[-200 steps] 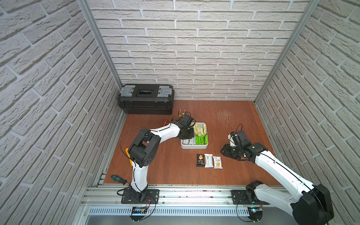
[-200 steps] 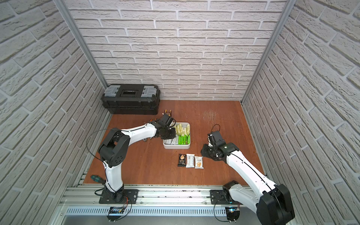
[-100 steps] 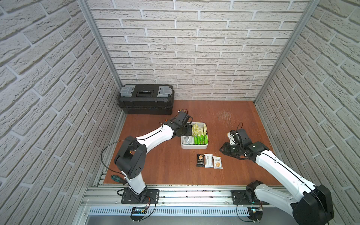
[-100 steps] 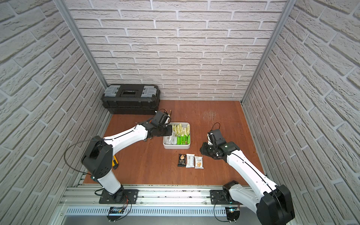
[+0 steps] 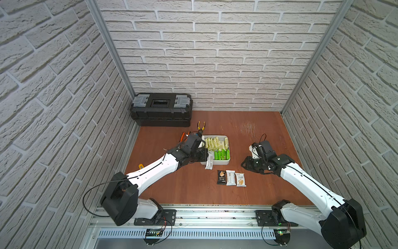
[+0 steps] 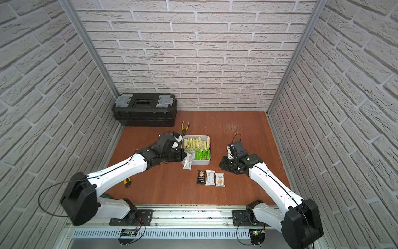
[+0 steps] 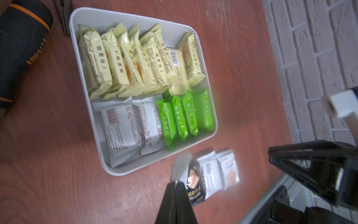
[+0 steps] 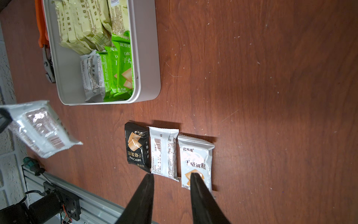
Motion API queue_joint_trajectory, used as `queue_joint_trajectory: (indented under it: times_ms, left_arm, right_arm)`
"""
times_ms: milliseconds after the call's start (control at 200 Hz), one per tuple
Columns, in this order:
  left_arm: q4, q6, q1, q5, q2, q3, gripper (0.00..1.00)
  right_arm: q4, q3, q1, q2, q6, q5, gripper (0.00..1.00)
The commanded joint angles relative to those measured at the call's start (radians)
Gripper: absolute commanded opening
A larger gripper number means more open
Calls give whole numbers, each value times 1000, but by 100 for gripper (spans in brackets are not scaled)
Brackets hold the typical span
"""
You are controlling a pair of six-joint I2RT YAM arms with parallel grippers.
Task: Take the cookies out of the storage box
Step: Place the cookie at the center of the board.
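The storage box (image 5: 217,163) holds yellow, green and white cookies (image 5: 215,144). By its near corner the left jaws pinch a white packet (image 5: 209,162); the right jaws hover slightly apart beside it.

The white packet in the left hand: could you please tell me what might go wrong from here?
1. The left hand pinches the white packet by one end only, so it dangles and may slip out before it is set down.
2. It hangs close to a corner of the storage box; a low sweep might catch the wall.
3. The right hand hovers open by the three packets laid out, so the arms could crowd there.
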Motion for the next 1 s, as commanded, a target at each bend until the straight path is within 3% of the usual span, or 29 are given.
queue_joint_trajectory:
  times_ms: [0,130,270,615,755,900,995]
  left_arm:
    - [82,-39,-14,64,-107,-90,0]
    - [170,-69,-37,101,-183,-221,0]
    - [297,-78,-74,96,-147,-303,0]
    - [380,34,-165,-52,75,-252,0]
    - [420,-14,-207,-139,126,-260,0]
    - [344,-20,-218,-243,151,-213,0]
    - [293,-12,-232,-301,149,-194,12]
  right_arm:
    - [5,3,-4,-16,-10,-22,36]
    - [16,-15,-4,-16,-5,-42,36]
    - [20,-31,-4,-25,1,-57,35]
    - [-38,-33,-4,-93,-14,-36,35]
    - [-59,-12,-4,-91,-32,-33,35]
    - [-88,1,-4,-90,-48,-33,35]
    - [-110,16,-4,-98,-57,-23,35]
